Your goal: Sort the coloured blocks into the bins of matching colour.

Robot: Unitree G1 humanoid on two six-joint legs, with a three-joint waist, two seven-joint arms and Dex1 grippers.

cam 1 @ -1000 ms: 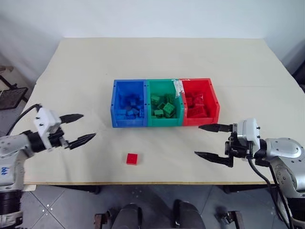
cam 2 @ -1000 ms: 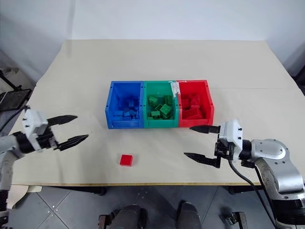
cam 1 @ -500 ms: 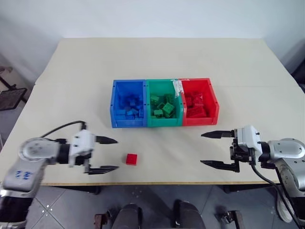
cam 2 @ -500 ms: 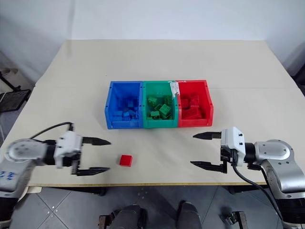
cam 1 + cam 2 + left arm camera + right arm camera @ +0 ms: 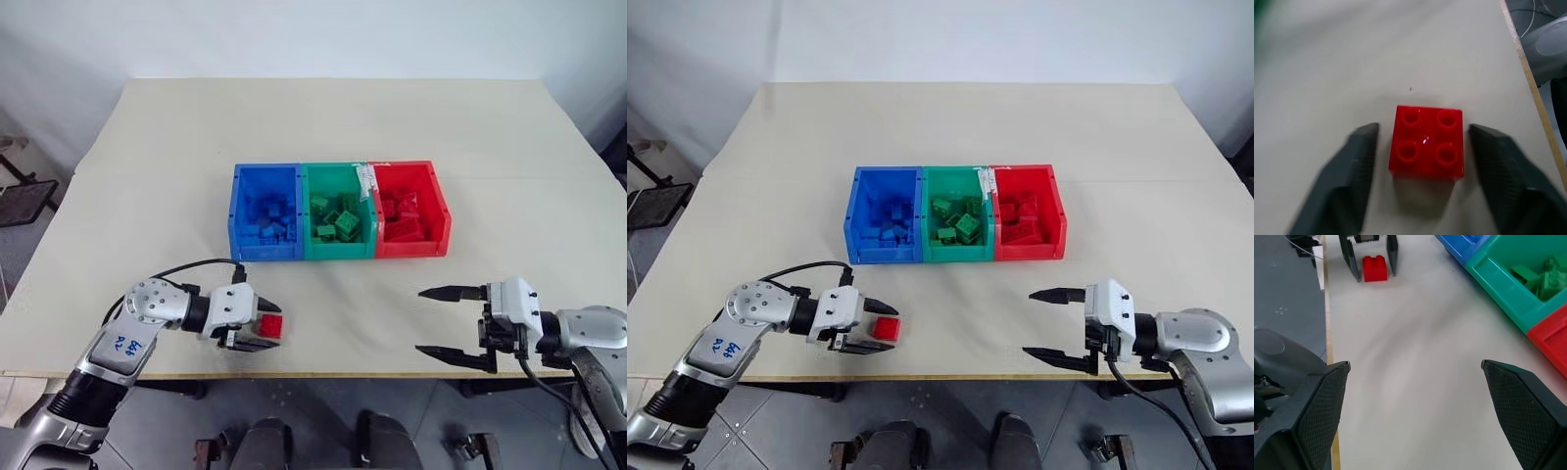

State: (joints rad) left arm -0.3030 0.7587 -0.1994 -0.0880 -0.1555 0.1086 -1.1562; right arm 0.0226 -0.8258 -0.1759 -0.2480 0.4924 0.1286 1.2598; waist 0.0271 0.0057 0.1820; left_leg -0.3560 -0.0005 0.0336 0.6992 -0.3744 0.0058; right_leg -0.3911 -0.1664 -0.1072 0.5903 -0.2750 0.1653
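A red block [image 5: 271, 325] lies on the table near the front edge, left of centre. My left gripper [image 5: 274, 325] straddles it, one black finger [image 5: 1359, 161] on each side with a narrow gap to the block, so it is open and not touching. My right gripper [image 5: 421, 320] hovers wide open and empty over the front right of the table. The joined bins stand mid-table: the blue bin [image 5: 235, 211], the green bin [image 5: 338, 168] and the red bin [image 5: 446, 211], each holding several blocks of its own colour.
The table's front edge [image 5: 343, 374] runs just below both grippers, with grey floor beyond it. A strip of white tape [image 5: 365, 181] sits on the rim between the green and red bins. Bare tabletop [image 5: 343, 294] lies between the grippers and the bins.
My left arm has swung in from the table's left and come down to the red block, and its jaws have narrowed around it. My right gripper has sunk slightly toward the front edge, still wide open.
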